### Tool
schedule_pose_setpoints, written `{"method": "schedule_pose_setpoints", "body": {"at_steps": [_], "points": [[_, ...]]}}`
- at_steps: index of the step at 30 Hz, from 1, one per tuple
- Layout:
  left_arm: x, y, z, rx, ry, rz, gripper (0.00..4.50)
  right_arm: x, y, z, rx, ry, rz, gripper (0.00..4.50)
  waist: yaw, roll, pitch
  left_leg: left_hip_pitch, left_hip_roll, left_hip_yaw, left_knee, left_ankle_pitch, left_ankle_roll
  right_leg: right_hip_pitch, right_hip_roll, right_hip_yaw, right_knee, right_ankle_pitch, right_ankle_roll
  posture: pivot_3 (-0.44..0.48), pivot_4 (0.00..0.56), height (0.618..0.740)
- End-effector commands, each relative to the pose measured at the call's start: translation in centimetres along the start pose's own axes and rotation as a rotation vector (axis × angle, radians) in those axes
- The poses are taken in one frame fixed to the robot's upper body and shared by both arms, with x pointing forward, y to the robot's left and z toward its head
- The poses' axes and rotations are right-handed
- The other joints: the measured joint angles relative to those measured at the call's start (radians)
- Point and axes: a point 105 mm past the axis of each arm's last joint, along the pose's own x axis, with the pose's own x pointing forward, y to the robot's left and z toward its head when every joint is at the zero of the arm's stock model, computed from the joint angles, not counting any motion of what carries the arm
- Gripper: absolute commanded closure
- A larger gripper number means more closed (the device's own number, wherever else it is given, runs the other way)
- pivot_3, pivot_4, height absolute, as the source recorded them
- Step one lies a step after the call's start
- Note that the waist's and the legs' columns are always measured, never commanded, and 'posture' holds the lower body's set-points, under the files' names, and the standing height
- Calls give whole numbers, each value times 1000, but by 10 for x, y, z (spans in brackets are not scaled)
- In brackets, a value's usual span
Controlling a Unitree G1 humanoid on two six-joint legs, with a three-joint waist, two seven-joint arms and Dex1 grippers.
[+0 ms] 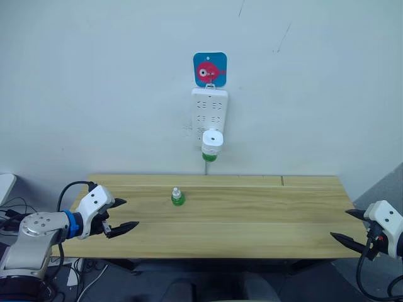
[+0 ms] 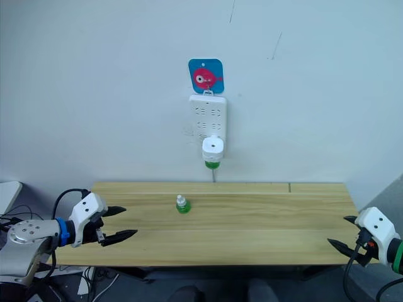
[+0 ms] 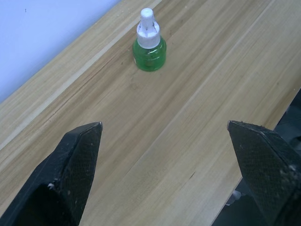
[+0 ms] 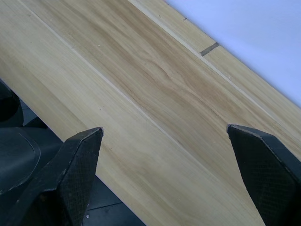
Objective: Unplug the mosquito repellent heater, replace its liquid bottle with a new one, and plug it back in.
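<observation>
Two grippers are being held over the near corners of the wooden table (image 1: 264, 214), and neither is touching any object. The left gripper (image 1: 121, 215) is being held above the table's near left corner with its two black fingers spread wide apart and nothing between them. The right gripper (image 1: 345, 225) is being held at the near right edge, its fingers likewise spread wide and empty.

The mosquito repellent heater (image 1: 212, 141) is being carried by the white power strip (image 1: 209, 113), into whose lower part it is plugged; the strip is hanging on the far wall, below a blue card with a pink fish (image 1: 210, 69). Its liquid bottle (image 1: 209, 156) is being held beneath the heater, where a band of green is showing under the white body.

The new one (image 1: 177, 196), a green bottle with a white cap, is standing upright on the table, left of centre and nearer the far edge. It is being kept well apart from both grippers, lying beyond and to the right of the left gripper.
</observation>
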Motion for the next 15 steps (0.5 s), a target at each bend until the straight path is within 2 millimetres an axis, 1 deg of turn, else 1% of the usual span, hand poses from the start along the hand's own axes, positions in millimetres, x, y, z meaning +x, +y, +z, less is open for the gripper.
{"method": "schedule_pose_setpoints", "body": {"at_steps": [1, 9, 12, 15], "points": [[-2, 4, 7, 7, -22, 7, 0, -5, -5, 12, -35, -40, -18, 100, 0, 0, 0, 0, 0, 0, 0, 0, 0, 0, 0, 0, 0, 0, 0, 69, 56, 733], [-5, 4, 2, 1, -14, 18, 0, -2, -6, 13, -35, -48, -15, 100, 0, 0, 0, 0, 0, 0, 0, 0, 0, 0, 0, 0, 0, 0, 0, 73, 55, 733], [-5, 0, 5, 8, -55, -25, 0, -2, -7, 12, -34, -49, -17, 100, 0, 0, 0, 0, 0, 0, 0, 0, 0, 0, 0, 0, 0, 0, 0, 73, 55, 733], [-6, 3, 8, 4, -85, -28, 0, -3, -7, 10, -43, -43, -17, 100, 0, 0, -1, 0, 0, 0, 0, 0, 0, 0, 0, 0, 0, 0, 0, 71, 54, 733]]}}
